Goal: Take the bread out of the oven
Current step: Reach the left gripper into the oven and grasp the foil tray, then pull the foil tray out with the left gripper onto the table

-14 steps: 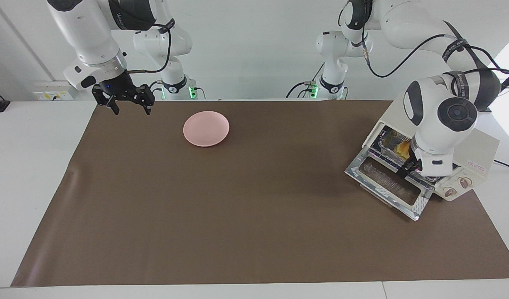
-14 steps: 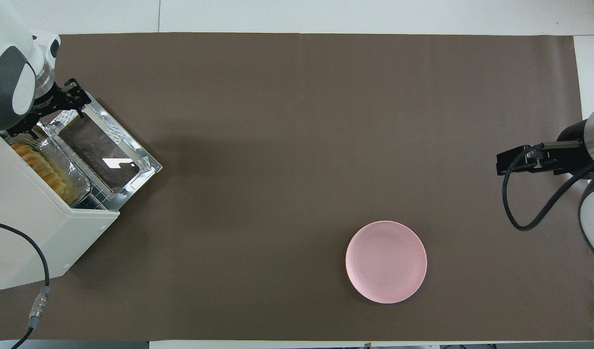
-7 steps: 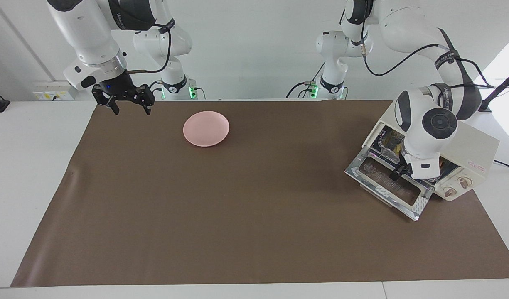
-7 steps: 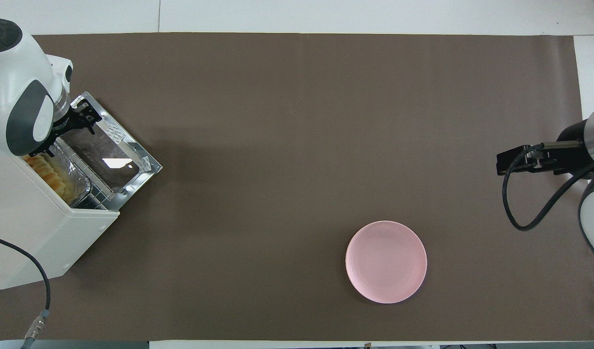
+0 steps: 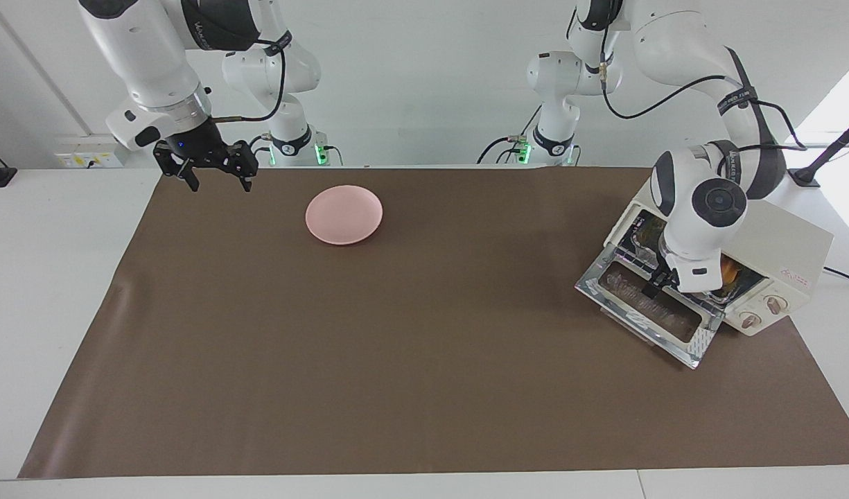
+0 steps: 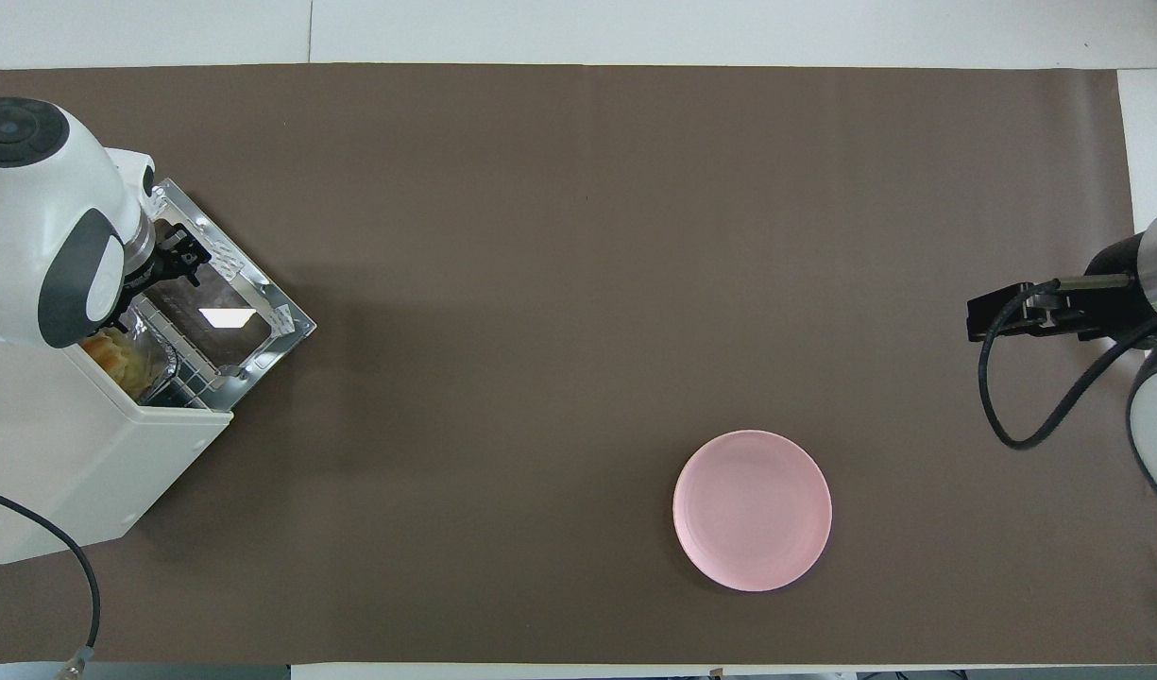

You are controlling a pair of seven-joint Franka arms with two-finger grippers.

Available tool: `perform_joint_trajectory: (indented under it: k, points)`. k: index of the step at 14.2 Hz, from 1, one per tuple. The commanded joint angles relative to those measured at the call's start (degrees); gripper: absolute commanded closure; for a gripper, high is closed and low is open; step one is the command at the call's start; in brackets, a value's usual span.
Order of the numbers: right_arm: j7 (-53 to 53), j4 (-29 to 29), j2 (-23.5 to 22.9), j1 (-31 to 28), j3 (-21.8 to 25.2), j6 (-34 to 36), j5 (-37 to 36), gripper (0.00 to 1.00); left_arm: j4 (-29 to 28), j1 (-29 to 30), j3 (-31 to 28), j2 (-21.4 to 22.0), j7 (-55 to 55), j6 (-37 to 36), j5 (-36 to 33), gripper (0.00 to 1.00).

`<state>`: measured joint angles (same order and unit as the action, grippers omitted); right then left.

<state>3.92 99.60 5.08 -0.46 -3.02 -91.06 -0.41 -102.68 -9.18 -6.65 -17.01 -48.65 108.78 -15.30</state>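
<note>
The bread (image 6: 113, 366) is sitting inside the oven (image 6: 87, 477), in a crinkled foil tray (image 6: 153, 364) on the wire rack, at the left arm's end of the table. Only one golden end of it can be made out past the left arm's wrist in the overhead view, and just an orange-yellow sliver (image 5: 728, 266) in the facing view. From that little bit, the loaf's long axis is judged to run along the oven's mouth, parallel to the dropped door (image 5: 649, 310), so it points sideways across the opening, not out toward the table. Most of its length is hidden, so that's a guess.

The left gripper (image 6: 183, 263) is hung over the open glass door, right in front of the oven's mouth, with the wrist above the opening. The bread lies from the fingers back into the cavity, toward the oven's body. Those fingers are spread.

The left arm is obviously the nearer one. A pinch across the loaf's narrow width is probably what's called for, so the jaws would need to be lined up crosswise to it first.

The right gripper (image 5: 215, 168) is parked up in the air over the middle of the mat's edge at the right arm's end, fingers spread, nothing held, just waiting. A pink plate (image 5: 344, 214) sits near it, well apart from the oven.
</note>
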Motion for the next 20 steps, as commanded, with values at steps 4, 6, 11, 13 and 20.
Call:
perform_joint_trajectory:
  k: [4, 6, 11, 13, 20]
  points:
    - [-1.55, -0.28, 0.19, -1.12, -0.67, 0.88, -0.03, 0.00, -3.94, -0.05, 0.14, 2.33, -0.66, 2.31, -1.40, 1.00]
    - [-1.55, -0.28, 0.19, -1.12, -0.67, 0.88, 0.06, 0.00, -3.41, -0.66, 0.23, 1.98, 1.09, 3.36, -1.48, 1.00]
    - [-1.55, -0.28, 0.19, -1.12, -0.67, 0.88, -0.03, 0.00, 9.13, -7.42, 0.67, -3.02, 3.48, 3.81, 4.72, 1.00]
    - [-1.55, -0.28, 0.19, -1.12, -0.67, 0.88, -0.03, 0.00, 13.80, -11.53, 0.76, -4.96, 3.39, 3.54, 7.48, 1.00]
    - [-1.63, -0.28, 0.19, -1.12, -0.67, 0.88, 0.06, 0.00, 15.58, -28.25, 1.45, -5.14, 4.26, 0.90, 13.19, 1.00]
